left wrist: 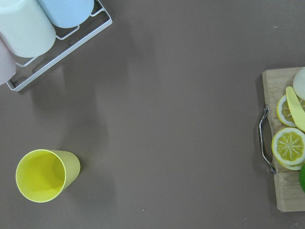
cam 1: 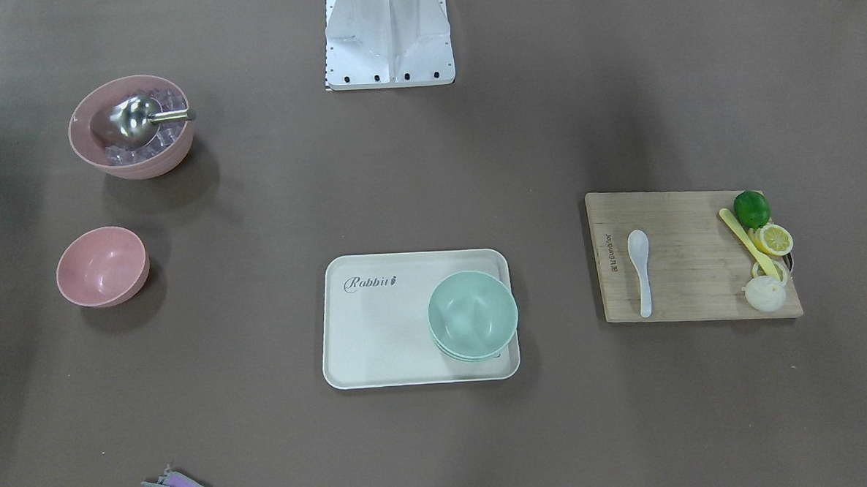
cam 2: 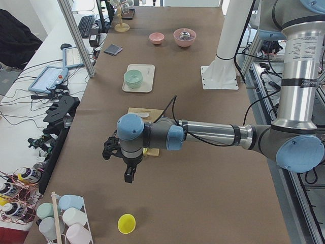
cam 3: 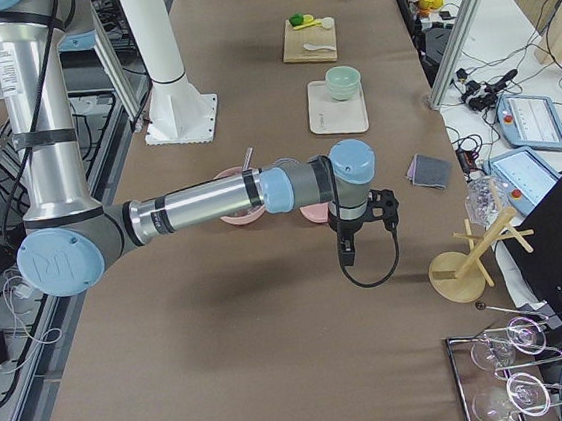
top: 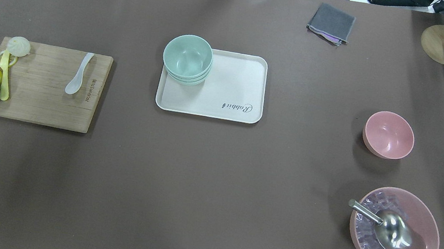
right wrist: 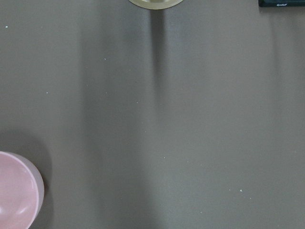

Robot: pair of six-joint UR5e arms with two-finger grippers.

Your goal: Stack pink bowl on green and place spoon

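Stacking not yet begun on the table (top: pixel 213 184).
Overhead view: the pink bowl (top: pixel 388 135) sits mid right on bare tabletop; the spoon (top: pixel 78 75) lies at left on the cutting board (top: pixel 43 95) (scoop toward the frame's bottom); the green bowl (top: pixel 188 56) tops its stack at upper centre, in the tray's (top: pixel 230 95) upper-left corner. The left gripper (cam 2: pixel 130 179) and right gripper (cam 3: pixel 347 254) show only in side views, so I cannot tell how their jaws stand.

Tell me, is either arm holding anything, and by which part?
Nothing. The left gripper and right gripper look empty; pink bowl and spoon lie untouched.
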